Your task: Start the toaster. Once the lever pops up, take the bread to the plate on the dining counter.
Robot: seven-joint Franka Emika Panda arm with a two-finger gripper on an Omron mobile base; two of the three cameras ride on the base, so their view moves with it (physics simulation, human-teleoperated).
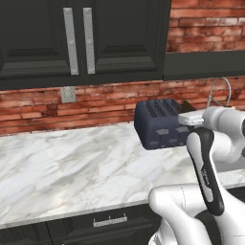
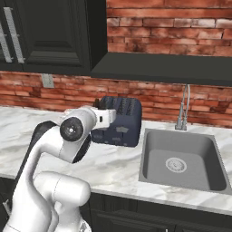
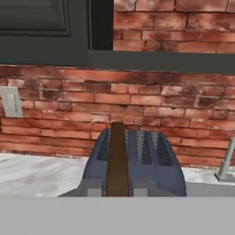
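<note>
Red brick wall (image 1: 95,107) behind marble worktop (image 1: 72,162), black cabinets (image 1: 76,38) above, grey sink (image 2: 181,163).

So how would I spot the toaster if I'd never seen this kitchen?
Find the white marble worktop under the black cupboards, against the red brick wall. Left of the grey sink, close to the wall, sits the toaster: a boxy navy-black block with rounded edges, slots on top, and a brown bread slice held above it in the gripper.
</note>
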